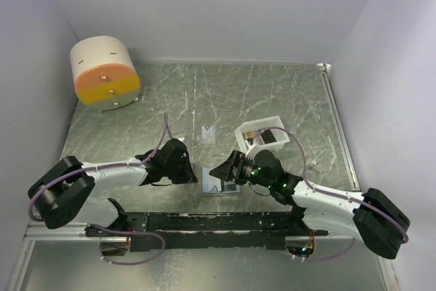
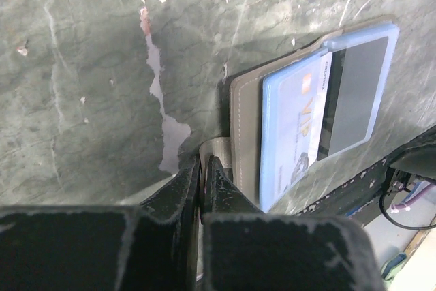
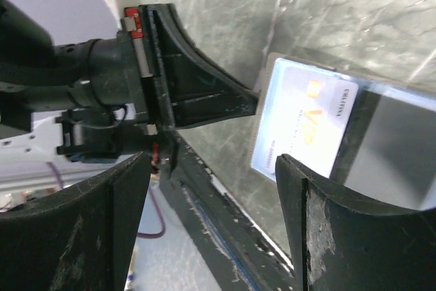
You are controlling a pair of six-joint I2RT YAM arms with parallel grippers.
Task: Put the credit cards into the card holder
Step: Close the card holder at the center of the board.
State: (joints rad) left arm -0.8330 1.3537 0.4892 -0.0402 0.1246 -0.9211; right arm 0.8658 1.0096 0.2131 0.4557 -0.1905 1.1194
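The card holder (image 1: 219,183) lies open on the table between the two grippers, taupe outside (image 2: 244,127) and light blue inside. A pale credit card marked VIP (image 2: 293,124) sits in its clear pocket, with a dark card (image 2: 354,93) beside it. My left gripper (image 2: 203,161) is shut on the holder's small snap tab (image 2: 216,146) at the holder's left edge (image 1: 195,176). The right gripper (image 3: 214,161) hovers open just above the holder's right side (image 1: 221,168), nothing between its fingers; the VIP card (image 3: 306,124) shows past its right finger. Another credit card (image 1: 209,134) lies loose farther back.
A white slotted tray (image 1: 261,127) holding more cards stands right of centre. A rounded cream-and-orange drawer cabinet sits at the back left. The black mounting rail (image 1: 204,223) runs along the near edge, close to the holder.
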